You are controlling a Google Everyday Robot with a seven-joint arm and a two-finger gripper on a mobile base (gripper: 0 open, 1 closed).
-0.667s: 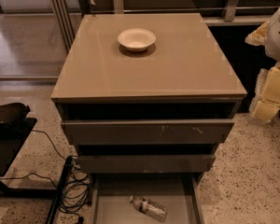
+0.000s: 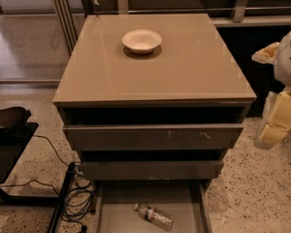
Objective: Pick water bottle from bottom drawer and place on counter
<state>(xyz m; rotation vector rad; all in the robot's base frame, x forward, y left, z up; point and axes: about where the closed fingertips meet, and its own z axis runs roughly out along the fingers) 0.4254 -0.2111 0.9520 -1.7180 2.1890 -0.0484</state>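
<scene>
water bottle (image 2: pixel 154 216) in bottom drawer (image 2: pixel 120 211), tool (image 2: pixel 275 126) right of counter (image 2: pixel 184 72)

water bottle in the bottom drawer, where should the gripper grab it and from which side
Grip the water bottle mid-body from straight above, closing across its width: it lies flat and diagonal on the bottom drawer floor. The gripper is at the right edge, beside the counter.

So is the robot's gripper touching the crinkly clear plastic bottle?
Apart. The camera view shows the gripper beside the cabinet's right side, well away from the bottle lying in the grey bottom drawer.
</scene>
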